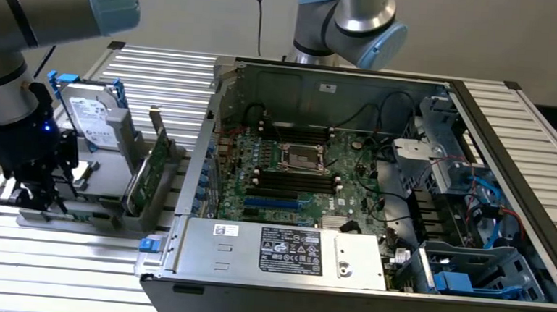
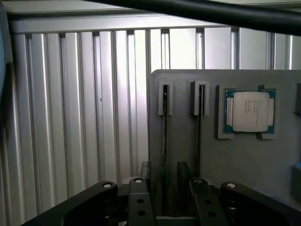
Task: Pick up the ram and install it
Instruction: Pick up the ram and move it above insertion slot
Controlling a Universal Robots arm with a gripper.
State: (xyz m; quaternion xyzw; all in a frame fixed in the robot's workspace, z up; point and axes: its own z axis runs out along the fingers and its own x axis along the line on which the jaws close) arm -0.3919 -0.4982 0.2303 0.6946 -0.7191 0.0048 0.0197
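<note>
In the wrist view the ram stands on edge in a slot of a grey holder plate, seen as a thin dark strip. A second thin stick stands in the neighbouring slot. My gripper is open, with one black finger on each side of the first stick and a small gap to it. In the exterior view the gripper hangs low over the grey holder at the exterior view's left, outside the open computer case.
A processor chip lies in a pocket of the holder plate beside the sticks. On the holder also stand a hard drive and a tall green expansion card. The motherboard with black memory slots lies inside the case. A ribbed metal table carries everything.
</note>
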